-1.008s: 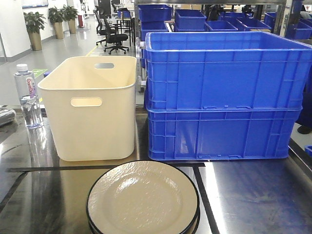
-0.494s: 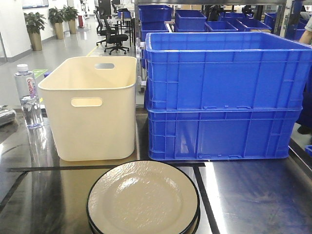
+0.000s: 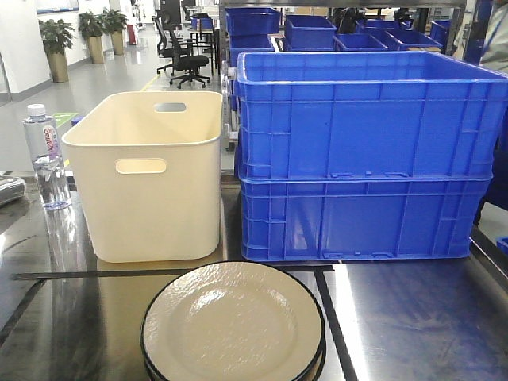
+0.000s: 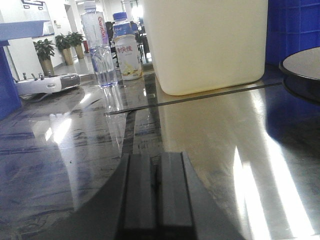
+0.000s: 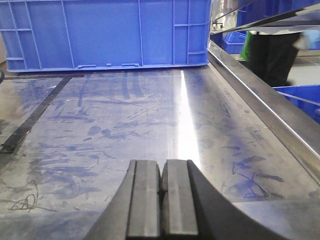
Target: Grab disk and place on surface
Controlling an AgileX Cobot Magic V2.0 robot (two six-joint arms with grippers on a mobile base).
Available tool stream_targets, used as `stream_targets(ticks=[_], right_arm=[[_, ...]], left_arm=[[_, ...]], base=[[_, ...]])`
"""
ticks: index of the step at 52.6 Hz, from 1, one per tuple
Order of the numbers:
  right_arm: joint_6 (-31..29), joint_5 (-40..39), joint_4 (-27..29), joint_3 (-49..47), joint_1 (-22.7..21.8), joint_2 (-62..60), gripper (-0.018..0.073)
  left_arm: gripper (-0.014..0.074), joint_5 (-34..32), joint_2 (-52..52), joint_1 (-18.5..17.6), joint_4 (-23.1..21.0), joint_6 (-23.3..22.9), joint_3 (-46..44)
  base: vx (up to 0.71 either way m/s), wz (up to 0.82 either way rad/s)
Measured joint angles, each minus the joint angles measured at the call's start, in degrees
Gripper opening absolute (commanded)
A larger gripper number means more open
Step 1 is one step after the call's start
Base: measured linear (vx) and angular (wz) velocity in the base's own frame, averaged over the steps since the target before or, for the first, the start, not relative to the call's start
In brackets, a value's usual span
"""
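The disk (image 3: 232,321) is a cream plate with a dark rim, topping a short stack at the near middle of the steel surface (image 3: 413,317). Its edge also shows at the far right of the left wrist view, disk (image 4: 304,64). My left gripper (image 4: 155,167) is shut and empty, low over the surface (image 4: 75,165), well left of the disk. Low over the bare surface (image 5: 125,120) on the right side, my right gripper (image 5: 161,172) is shut with nothing in it. Neither gripper appears in the front view.
A cream bin (image 3: 147,175) stands behind the disk on the left, with two stacked blue crates (image 3: 357,159) beside it. A water bottle (image 3: 44,155), a small drink bottle (image 4: 126,50) and a white device (image 4: 47,84) are at the far left. A raised steel rail (image 5: 260,100) bounds the right edge.
None on the table; only a person at the far right background has shifted.
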Motion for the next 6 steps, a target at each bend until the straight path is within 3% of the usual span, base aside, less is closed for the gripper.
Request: stream_targets(ticks=[6], right_arm=[[0.0,0.0,0.0,0.0,0.0,0.0,-0.0009]], left_arm=[[-0.0002,0.0,0.0,0.0,0.0,0.0,0.0]], base=[[0.0,0.0]])
